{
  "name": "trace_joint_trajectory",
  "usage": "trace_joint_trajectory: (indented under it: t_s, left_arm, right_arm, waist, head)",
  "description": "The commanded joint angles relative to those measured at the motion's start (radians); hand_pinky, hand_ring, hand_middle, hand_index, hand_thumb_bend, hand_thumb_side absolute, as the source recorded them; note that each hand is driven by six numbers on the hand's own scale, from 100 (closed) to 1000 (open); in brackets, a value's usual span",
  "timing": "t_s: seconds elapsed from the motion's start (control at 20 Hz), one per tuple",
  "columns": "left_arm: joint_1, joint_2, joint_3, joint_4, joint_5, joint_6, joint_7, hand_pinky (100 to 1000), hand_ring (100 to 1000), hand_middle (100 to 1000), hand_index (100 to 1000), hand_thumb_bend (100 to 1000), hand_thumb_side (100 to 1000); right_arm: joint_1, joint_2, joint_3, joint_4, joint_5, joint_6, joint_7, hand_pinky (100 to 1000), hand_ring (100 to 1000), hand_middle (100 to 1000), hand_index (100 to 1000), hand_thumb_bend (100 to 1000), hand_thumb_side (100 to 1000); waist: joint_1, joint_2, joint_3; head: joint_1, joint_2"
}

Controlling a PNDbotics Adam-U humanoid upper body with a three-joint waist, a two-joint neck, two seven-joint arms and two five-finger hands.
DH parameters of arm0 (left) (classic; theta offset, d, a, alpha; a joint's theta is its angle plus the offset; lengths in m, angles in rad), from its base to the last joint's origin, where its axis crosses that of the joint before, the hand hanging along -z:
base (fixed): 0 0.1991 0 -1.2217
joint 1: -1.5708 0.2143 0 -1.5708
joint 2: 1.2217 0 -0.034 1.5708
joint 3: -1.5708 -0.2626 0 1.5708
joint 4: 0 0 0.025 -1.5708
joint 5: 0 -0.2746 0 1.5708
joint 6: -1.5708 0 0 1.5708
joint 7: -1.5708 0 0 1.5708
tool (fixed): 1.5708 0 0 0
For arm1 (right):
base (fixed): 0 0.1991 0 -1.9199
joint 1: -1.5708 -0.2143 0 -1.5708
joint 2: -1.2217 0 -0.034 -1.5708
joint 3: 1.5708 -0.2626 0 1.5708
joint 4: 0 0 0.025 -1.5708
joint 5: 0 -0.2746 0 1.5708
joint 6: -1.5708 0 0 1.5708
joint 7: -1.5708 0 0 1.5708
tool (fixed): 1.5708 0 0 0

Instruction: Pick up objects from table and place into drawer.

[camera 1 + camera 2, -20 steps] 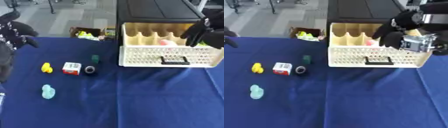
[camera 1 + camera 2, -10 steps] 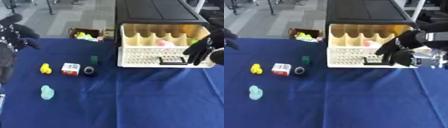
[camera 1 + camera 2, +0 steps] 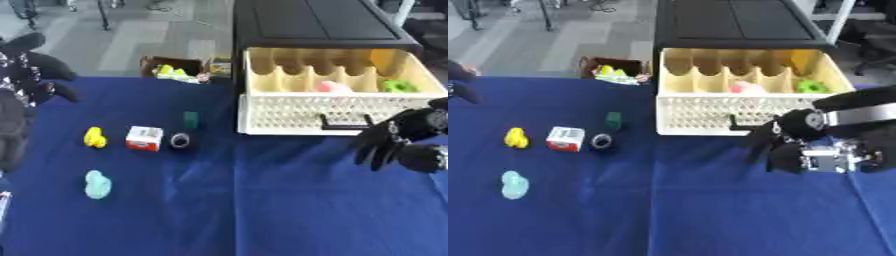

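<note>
- The cream plastic drawer (image 3: 328, 107) with a perforated front and a dark handle stands pulled out of a black cabinet (image 3: 313, 22); it serves as the landmark here.
- Left of the drawer, on the blue tablecloth (image 3: 245, 200), lie the loose objects: a small dark green block (image 3: 191, 119), a dark round ring-shaped item (image 3: 180, 140), a white and red box (image 3: 144, 138), a yellow rounded toy (image 3: 94, 137), and, farthest from the drawer and nearer the camera, a pale teal rounded toy (image 3: 97, 184).
- Behind the table, left of the drawer, a brown cardboard box (image 3: 176, 68) holds yellow-green items; their shape cannot be made out.
- Inside the drawer, rest a pink rounded object (image 3: 333, 86) near its middle and a bright green object (image 3: 399, 86) at its right end, with an empty compartment between.
- The right hand (image 3: 785, 142) hangs just in front of the drawer's right end, above the cloth, fingers loosely spread and pointing down, holding nothing. It partly covers the handle in the right eye view.
- The left hand (image 3: 31, 75) shows at the picture's left edge, far left of the drawer, cut off by the frame; its fingers are spread and hold nothing.
</note>
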Motion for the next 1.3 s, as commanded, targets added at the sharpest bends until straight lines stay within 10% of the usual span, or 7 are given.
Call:
trace_joint_trajectory:
  t_s: [0.05, 0.6, 1.3]
  left_arm:
    - [-0.006, 0.004, 0.012, -0.020, -0.007, 0.006, -0.002, 528, 651, 595, 862, 102, 989]
    - [0.000, -0.009, 0.015, -0.020, -0.022, 0.022, -0.006, 534, 645, 592, 860, 103, 1000]
    - [-0.004, -0.018, 0.022, -0.020, -0.034, 0.022, -0.004, 538, 645, 592, 860, 103, 1000]
  right_arm:
    - [-0.023, -0.002, 0.023, -0.011, 0.003, 0.051, 0.007, 832, 814, 852, 1000, 100, 1000]
    - [-0.071, 0.049, 0.075, 0.048, 0.061, 0.179, 0.008, 810, 804, 833, 1000, 100, 1000]
    - [-0.083, 0.081, 0.081, 0.174, 0.181, 0.130, 0.008, 774, 790, 817, 976, 100, 1000]
  waist:
    - [0.001, -0.011, 0.006]
    - [0.002, 0.004, 0.014]
    - [0.003, 0.024, 0.020]
  head:
    - [-0.011, 0.000]
    - [-0.030, -0.016]
    - [-0.054, -0.037]
